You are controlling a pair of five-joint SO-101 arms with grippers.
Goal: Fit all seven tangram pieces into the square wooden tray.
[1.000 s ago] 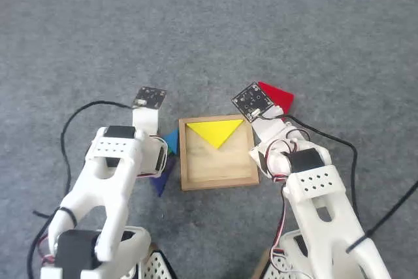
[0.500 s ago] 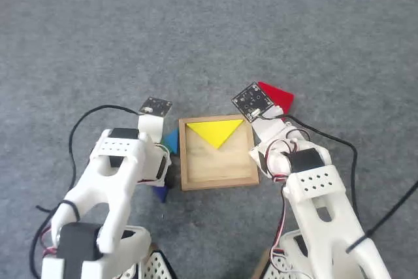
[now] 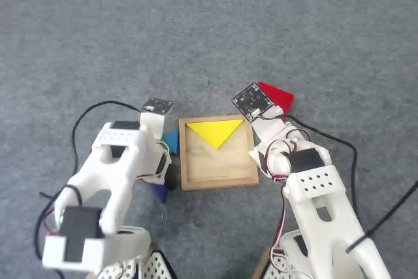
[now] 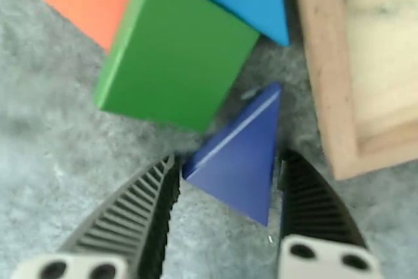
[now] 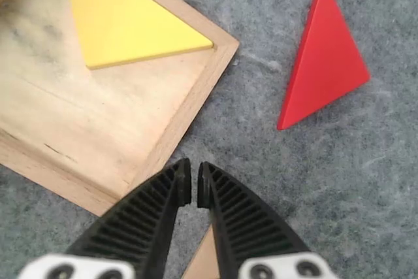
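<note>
Down beside the tray, left jaws straddle the dark blue triangle, open; right jaws pinched together.

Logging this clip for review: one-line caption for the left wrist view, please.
Left gripper, jaws open, straddles a dark blue triangle beside a green piece and the wooden tray.

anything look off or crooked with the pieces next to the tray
The dark blue triangle is turned at an angle to the tray but lies flat. It sits just outside the tray wall, with the left claw open around it. The green piece sits close beside it. Nothing looks damaged.
</note>
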